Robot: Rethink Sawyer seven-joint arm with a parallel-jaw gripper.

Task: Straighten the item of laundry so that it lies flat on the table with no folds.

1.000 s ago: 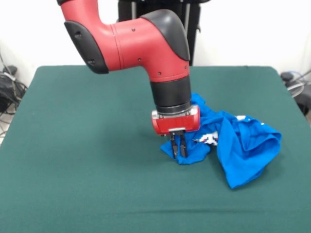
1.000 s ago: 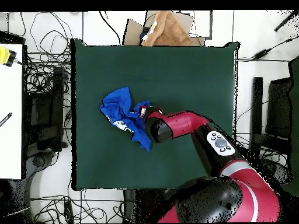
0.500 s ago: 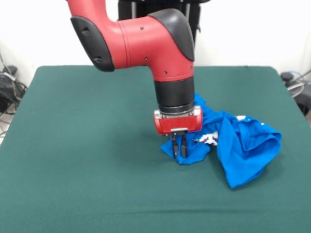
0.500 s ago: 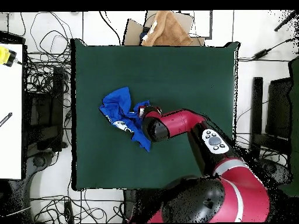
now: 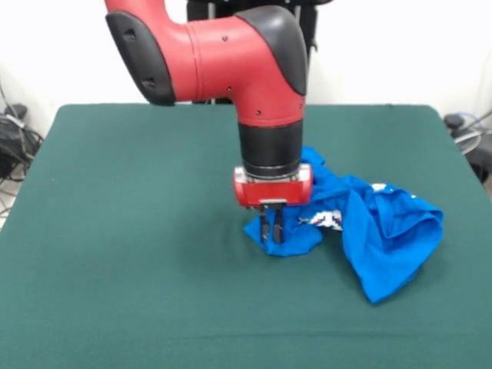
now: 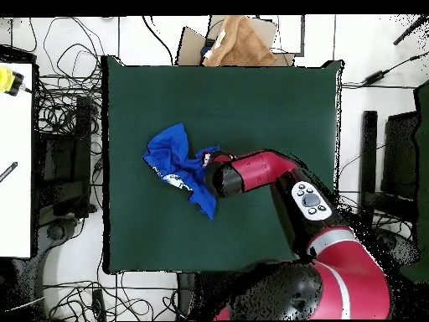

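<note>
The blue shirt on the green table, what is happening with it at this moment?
A red and black robot arm has its gripper shut on one edge of the blue T-shirt. The shirt lies crumpled in a heap on the green table, with many folds and only a bit of white print showing. It is far from flat.

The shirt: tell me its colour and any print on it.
Bright blue shirt with a bit of white print showing among the folds, best seen in the front view.
</note>
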